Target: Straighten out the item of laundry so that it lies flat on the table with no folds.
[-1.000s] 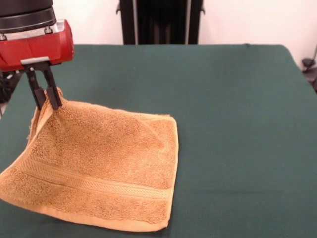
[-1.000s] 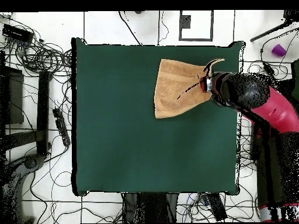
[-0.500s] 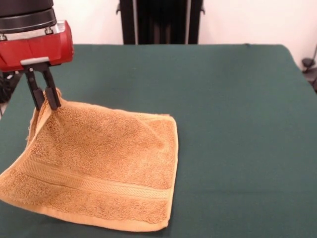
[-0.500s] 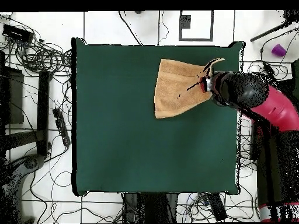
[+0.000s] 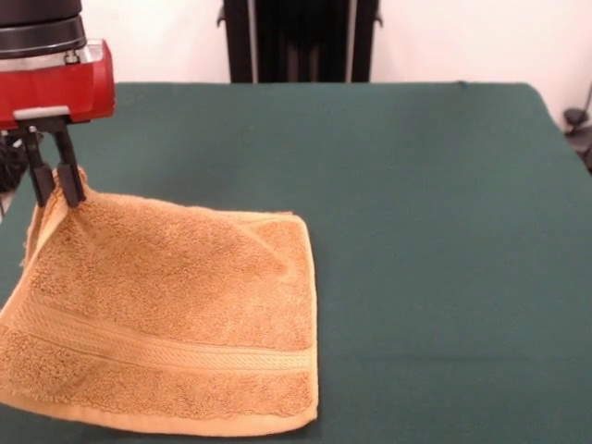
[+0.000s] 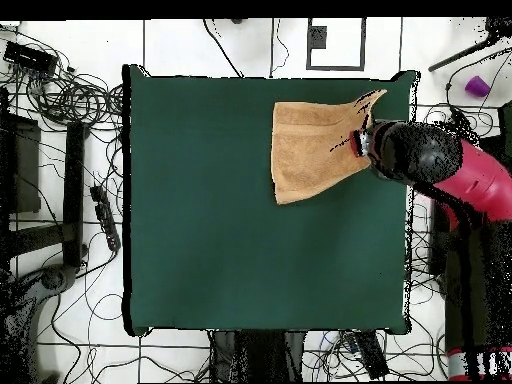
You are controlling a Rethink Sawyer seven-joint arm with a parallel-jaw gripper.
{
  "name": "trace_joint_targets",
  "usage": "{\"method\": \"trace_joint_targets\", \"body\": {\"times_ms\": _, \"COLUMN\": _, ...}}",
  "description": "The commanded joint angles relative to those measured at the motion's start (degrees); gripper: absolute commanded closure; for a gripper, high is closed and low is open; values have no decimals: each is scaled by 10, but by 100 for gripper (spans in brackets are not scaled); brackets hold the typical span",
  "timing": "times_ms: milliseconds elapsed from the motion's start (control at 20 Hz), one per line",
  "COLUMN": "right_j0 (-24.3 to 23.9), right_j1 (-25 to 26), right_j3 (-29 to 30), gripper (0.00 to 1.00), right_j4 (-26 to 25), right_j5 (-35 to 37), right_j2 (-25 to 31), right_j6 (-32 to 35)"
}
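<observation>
The orange-tan towel lies spread at the near left of the dark green table in the front view, woven band toward the near edge. Its far left corner is lifted off the cloth, pinched in my gripper, which is shut on it below the red wrist. The left side of the towel slopes up to that corner. In the overhead view the towel sits near the top right of the table, with my gripper at its right edge.
The table's left edge runs close to the gripper in the front view. A dark pedestal stands behind the far edge. In the overhead view, cables and floor clutter surround the table.
My gripper has moved left in the front view, pulling the held corner and dragging the whole towel left; the towel's right edge has shifted left too.
</observation>
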Motion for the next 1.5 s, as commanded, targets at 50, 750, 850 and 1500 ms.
{"method": "trace_joint_targets", "body": {"times_ms": 50, "right_j0": 8, "right_j1": 22, "right_j3": 13, "gripper": 100, "right_j4": -23, "right_j5": 82, "right_j2": 61, "right_j6": -59}}
{"method": "trace_joint_targets", "body": {"times_ms": 750, "right_j0": 11, "right_j1": 26, "right_j3": 14, "gripper": 100, "right_j4": 2, "right_j5": 90, "right_j2": 58, "right_j6": 3}}
{"method": "trace_joint_targets", "body": {"times_ms": 850, "right_j0": 11, "right_j1": 25, "right_j3": 14, "gripper": 100, "right_j4": -1, "right_j5": 87, "right_j2": 57, "right_j6": 2}}
{"method": "trace_joint_targets", "body": {"times_ms": 1500, "right_j0": 3, "right_j1": 25, "right_j3": 19, "gripper": 100, "right_j4": -1, "right_j5": 72, "right_j2": 62, "right_j6": -5}}
